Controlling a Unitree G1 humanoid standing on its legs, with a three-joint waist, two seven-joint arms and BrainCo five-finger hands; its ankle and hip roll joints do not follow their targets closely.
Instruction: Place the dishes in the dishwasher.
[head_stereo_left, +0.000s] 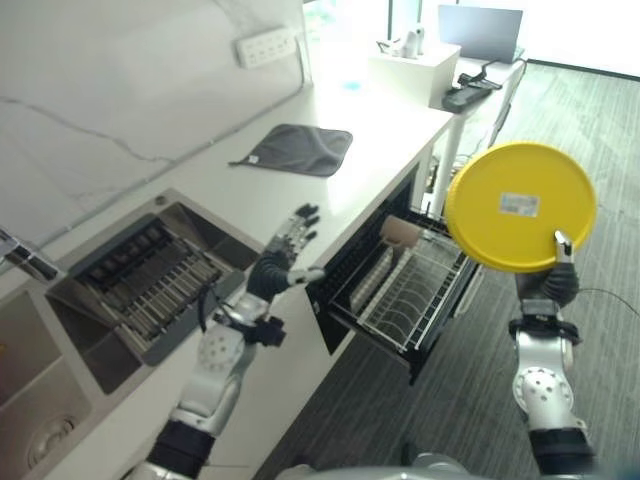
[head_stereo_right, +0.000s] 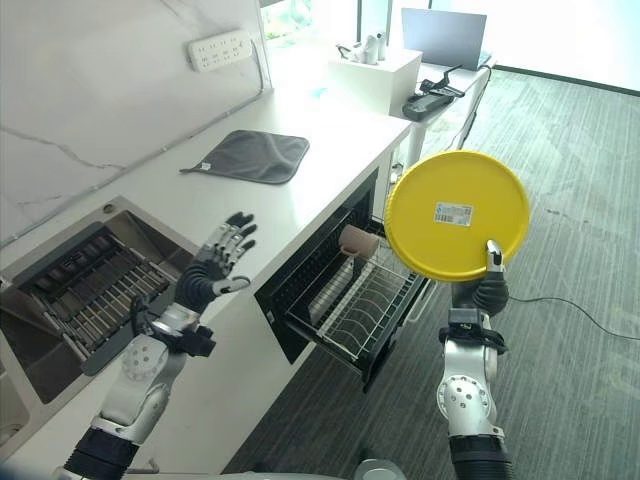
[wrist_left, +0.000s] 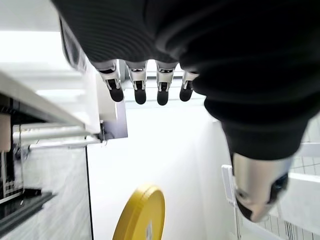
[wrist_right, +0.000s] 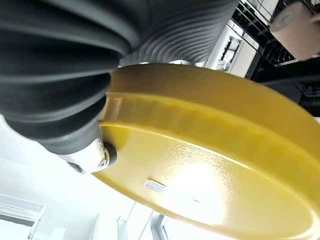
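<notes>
Beige cup (head_stereo_left: 402, 231), apparently, on rack (head_stereo_left: 400, 300) beneath yellow plate (head_stereo_left: 519, 206).

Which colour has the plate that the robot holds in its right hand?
The plate in the right hand is bright yellow, with a small white label; it shows best in the right eye view.

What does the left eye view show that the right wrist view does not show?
The left eye view alone shows the left hand open above the counter, a grey cloth and the sink rack. The right wrist view alone shows the plate's ridged rim from very close. Both show the yellow plate in the right hand, the beige cup and the open dishwasher rack.
</notes>
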